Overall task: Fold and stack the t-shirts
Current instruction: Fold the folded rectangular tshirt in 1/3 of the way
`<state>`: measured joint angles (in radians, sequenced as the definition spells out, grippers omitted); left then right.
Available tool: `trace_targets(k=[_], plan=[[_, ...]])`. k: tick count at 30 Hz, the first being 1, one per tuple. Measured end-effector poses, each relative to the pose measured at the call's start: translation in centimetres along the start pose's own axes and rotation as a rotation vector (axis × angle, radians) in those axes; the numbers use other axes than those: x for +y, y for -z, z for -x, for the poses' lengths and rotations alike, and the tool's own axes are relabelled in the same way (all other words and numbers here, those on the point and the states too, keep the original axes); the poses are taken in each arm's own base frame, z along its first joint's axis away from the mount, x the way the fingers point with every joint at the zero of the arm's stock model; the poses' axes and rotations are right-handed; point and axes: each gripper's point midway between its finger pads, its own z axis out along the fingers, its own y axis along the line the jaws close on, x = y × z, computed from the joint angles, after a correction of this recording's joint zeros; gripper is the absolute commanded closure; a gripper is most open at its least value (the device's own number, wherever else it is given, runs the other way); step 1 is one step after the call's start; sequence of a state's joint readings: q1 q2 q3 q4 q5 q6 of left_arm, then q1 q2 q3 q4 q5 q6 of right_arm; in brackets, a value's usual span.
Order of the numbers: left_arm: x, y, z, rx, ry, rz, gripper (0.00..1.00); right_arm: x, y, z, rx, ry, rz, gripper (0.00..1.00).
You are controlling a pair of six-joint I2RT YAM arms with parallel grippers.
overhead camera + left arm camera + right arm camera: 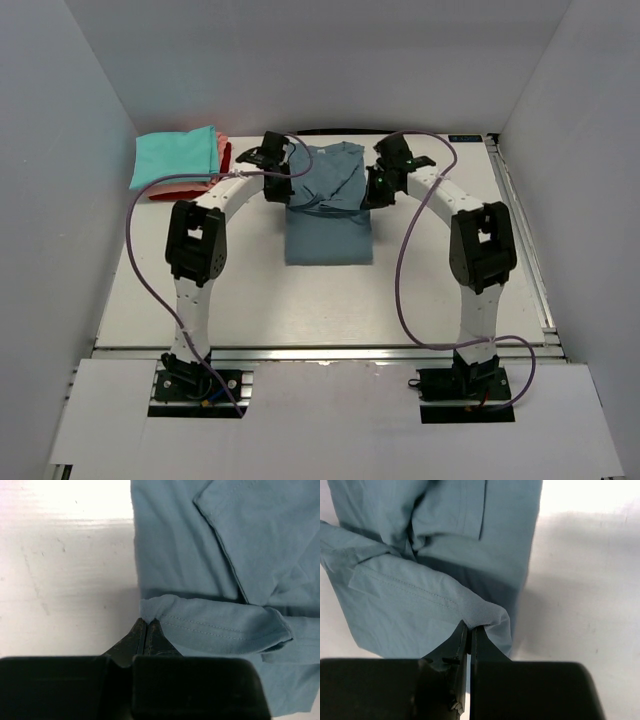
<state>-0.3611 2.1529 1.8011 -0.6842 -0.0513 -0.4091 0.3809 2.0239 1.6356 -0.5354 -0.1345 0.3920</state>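
Note:
A slate-blue t-shirt [328,205] lies partly folded at the middle of the table, its far part lifted and bunched between the two arms. My left gripper [146,621] is shut on a stitched hem at the shirt's left edge [210,627]. My right gripper [470,626] is shut on a fold of the same shirt [420,595] at its right edge. In the top view the left gripper [283,180] and right gripper [372,188] hold the cloth above the table. Folded teal [175,158], pink [223,145] and red t-shirts [160,194] are piled at the far left.
White walls close in the table on the left, back and right. A metal rail [525,250] runs along the right edge. Purple cables [410,270] loop from both arms over the near table.

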Motion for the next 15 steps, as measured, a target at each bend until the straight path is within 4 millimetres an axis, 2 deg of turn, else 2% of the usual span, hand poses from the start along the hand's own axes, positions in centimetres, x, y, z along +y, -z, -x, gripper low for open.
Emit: trace_targets(k=[1, 2, 4, 5, 6, 8, 9, 11, 13, 15], plan=[[0.1, -0.3, 0.3, -0.002, -0.003, 0.002, 1.0, 0.0, -0.2, 0.3, -0.002, 0.001, 0.002, 0.98], [0.1, -0.5, 0.6, 0.001, -0.006, 0.007, 0.98, 0.1, -0.4, 0.6, -0.006, 0.002, 0.003, 0.82], [0.3, -1.0, 1.3, -0.005, -0.011, 0.015, 0.82, 0.3, -0.8, 1.5, -0.02, 0.006, 0.009, 0.66], [0.4, -1.3, 1.6, -0.008, -0.018, 0.021, 0.75, 0.3, -1.0, 1.7, -0.024, 0.006, 0.009, 0.62], [0.6, -1.5, 1.8, -0.01, -0.021, 0.027, 0.61, 0.2, -1.2, 2.0, -0.029, 0.008, 0.007, 0.58], [1.2, -1.9, 2.2, -0.01, -0.025, 0.04, 0.44, 0.0, -1.4, 2.3, -0.034, 0.006, 0.004, 0.46], [1.5, -2.1, 2.3, -0.008, -0.019, 0.045, 0.34, -0.1, -1.5, 2.5, -0.038, 0.004, 0.004, 0.44], [2.1, -2.2, 2.4, -0.005, -0.014, 0.053, 0.25, -0.3, -1.8, 2.9, -0.042, 0.001, 0.002, 0.35], [2.4, -2.0, 2.7, -0.009, -0.005, 0.055, 0.19, -0.4, -2.1, 3.3, -0.048, -0.002, 0.0, 0.32], [2.6, -1.7, 3.6, -0.023, -0.001, 0.049, 0.18, -0.4, -2.4, 3.8, -0.058, -0.003, 0.0, 0.31]])
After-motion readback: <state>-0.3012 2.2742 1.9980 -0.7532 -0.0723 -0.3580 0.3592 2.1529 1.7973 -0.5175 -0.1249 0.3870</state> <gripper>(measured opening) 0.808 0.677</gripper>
